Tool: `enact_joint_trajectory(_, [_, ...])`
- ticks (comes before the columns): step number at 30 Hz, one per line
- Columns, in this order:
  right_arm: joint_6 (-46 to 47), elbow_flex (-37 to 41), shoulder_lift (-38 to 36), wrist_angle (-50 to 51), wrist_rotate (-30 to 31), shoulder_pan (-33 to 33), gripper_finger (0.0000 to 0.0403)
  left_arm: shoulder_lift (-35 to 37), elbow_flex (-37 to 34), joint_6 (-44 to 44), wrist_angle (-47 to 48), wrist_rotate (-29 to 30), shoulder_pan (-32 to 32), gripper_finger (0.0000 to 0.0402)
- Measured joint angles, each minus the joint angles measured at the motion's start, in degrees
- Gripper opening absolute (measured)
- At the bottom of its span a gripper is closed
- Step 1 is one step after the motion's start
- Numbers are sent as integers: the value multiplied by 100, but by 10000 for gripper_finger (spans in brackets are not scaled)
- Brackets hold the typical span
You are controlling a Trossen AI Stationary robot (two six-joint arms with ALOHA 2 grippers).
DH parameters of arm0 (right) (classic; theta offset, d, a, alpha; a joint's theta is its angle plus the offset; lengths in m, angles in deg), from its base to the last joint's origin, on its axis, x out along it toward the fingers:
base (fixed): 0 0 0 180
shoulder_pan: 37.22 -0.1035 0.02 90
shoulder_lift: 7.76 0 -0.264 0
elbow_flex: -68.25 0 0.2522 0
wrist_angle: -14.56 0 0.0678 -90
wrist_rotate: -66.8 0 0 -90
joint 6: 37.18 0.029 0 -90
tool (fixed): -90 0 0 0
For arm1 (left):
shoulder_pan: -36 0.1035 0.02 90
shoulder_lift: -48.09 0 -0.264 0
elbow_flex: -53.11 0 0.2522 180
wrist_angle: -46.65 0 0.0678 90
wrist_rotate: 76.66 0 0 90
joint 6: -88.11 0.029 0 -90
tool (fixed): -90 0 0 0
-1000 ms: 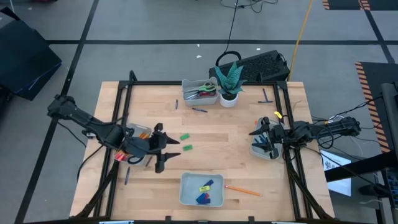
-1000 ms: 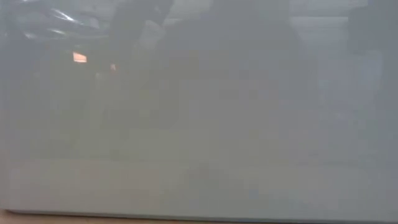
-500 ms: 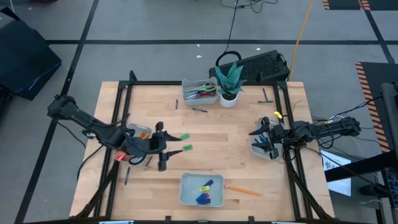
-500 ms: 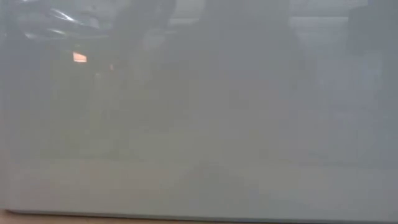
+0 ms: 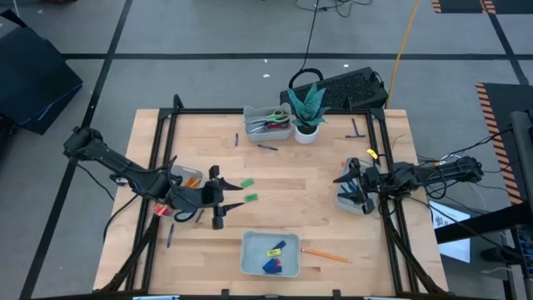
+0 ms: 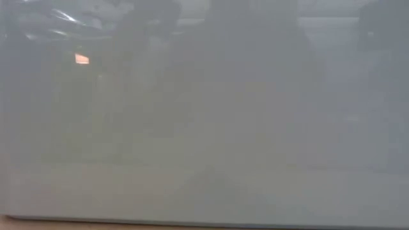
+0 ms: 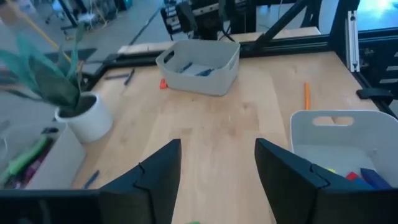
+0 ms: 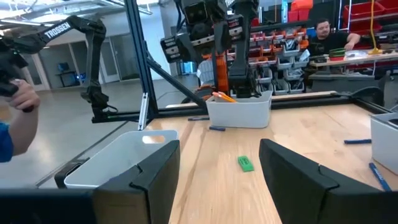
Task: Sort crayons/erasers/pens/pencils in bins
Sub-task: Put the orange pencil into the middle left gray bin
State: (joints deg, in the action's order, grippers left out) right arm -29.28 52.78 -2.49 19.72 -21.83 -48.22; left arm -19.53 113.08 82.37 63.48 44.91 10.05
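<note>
Clutter lies scattered over the wooden surface, hemmed in by a black frame. The left tool reaches in from the left edge, its fingers spread apart and holding nothing, with two green erasers lying just beyond its fingertips. Behind it, near the left edge, a bin of pencils is partly hidden under the arm, and a dark pen lies loose nearby. The near bin holds yellow, blue and red erasers; one orange pencil lies on the wood just to its right. At the far edge another bin holds green- and pink-handled scissors, touching a white pot with a spiky plant. Two short pens lie near that bin, and two more sit at the far right corner. The right tool hovers at the right-hand bin, which carries dark pens; its wrist view shows the fingers apart and empty. A yellow piece lies just beyond that arm. In the right wrist view, a person's hand and another seated person show in the room behind. The low view is wholly fogged grey.
</note>
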Motion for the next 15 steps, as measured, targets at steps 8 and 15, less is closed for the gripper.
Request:
enact_joint_trajectory(8, [61,0,0,-208,0,0,212,-287,-5,591,-966,1,155,207])
enact_joint_trajectory(15, [313,0,62,-1407,144,4,212,-562,-4,392,-1087,0,149,207])
